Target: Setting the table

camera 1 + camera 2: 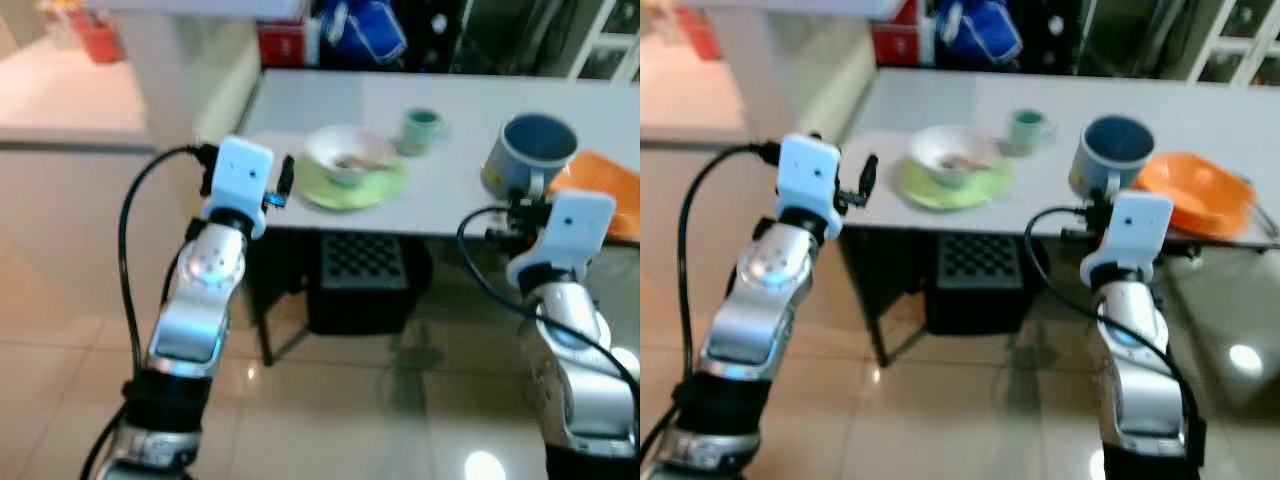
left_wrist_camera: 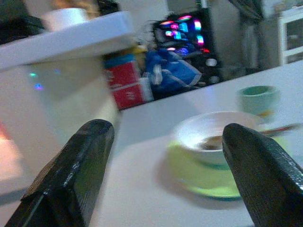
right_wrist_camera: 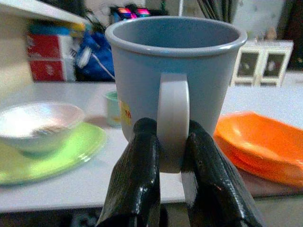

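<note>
The right gripper (image 3: 163, 156) is pinching the handle of the blue mug (image 3: 175, 71), holding it over the table (image 1: 300, 110) edge, not yet set down. The left gripper (image 2: 165, 165) is hovering spread beside the white bowl (image 1: 348, 152) sitting on its green plate (image 1: 385, 185).

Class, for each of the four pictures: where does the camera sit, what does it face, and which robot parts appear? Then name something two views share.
Left eye: head, looking down at the table; both arms show.
Right eye: same, shifted; orange plate clearer.
Left wrist: along open left gripper toward bowl on green plate.
Right wrist: along right gripper clamping the mug handle.
Shared: both wrists see the small green cup.
</note>
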You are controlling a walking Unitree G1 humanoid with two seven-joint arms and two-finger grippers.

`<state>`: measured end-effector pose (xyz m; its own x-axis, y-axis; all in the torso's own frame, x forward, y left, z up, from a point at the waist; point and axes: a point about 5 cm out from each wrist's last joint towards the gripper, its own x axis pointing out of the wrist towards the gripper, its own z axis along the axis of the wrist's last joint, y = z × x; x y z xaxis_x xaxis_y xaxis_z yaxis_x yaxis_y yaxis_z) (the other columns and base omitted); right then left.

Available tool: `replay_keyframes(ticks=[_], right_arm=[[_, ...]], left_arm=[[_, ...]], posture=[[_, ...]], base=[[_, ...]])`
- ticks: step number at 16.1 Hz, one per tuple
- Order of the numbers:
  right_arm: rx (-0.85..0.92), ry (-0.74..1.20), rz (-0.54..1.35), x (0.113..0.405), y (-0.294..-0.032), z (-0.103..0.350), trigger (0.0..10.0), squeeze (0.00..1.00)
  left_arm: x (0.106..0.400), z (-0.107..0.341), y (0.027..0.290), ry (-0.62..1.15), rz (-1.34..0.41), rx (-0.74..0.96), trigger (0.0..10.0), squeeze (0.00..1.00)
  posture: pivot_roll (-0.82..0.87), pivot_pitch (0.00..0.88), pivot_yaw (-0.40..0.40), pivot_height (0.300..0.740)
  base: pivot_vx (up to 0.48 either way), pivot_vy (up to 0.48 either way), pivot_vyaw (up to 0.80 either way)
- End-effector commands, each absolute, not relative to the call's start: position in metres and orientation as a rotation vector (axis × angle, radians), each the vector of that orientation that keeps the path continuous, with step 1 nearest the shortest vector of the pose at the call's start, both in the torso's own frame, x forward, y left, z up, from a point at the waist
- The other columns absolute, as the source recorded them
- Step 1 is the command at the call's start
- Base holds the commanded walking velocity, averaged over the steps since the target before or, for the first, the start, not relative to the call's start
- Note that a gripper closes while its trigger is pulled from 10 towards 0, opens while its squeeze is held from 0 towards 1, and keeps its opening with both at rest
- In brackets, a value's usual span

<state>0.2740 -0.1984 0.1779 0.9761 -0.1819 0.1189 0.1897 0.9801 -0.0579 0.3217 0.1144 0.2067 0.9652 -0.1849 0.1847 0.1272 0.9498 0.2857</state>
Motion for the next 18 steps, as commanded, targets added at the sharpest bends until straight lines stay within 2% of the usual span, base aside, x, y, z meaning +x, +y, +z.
replay_keyframes(ticks=[1, 18], right_arm=[[-0.068, -0.134, -0.195, 0.2746, -0.2008, 0.184, 10.0, 0.0], [-0.042, -0.106, -0.207, 0.274, -0.2027, 0.1786, 10.0, 0.0]], left_arm=[[0.3214, 0.2122, 0.1107, -0.233, -0.169, 0.291, 10.0, 0.0], [0.3216, 0.2098, 0.1105, -0.23, -0.175, 0.293, 10.0, 0.0]], posture=[[-0.03, 0.0, 0.012, 0.74], [-0.03, 0.0, 0.011, 0.74]], base=[[0.0, -0.431, 0.0], [0.0, -0.435, 0.0]])
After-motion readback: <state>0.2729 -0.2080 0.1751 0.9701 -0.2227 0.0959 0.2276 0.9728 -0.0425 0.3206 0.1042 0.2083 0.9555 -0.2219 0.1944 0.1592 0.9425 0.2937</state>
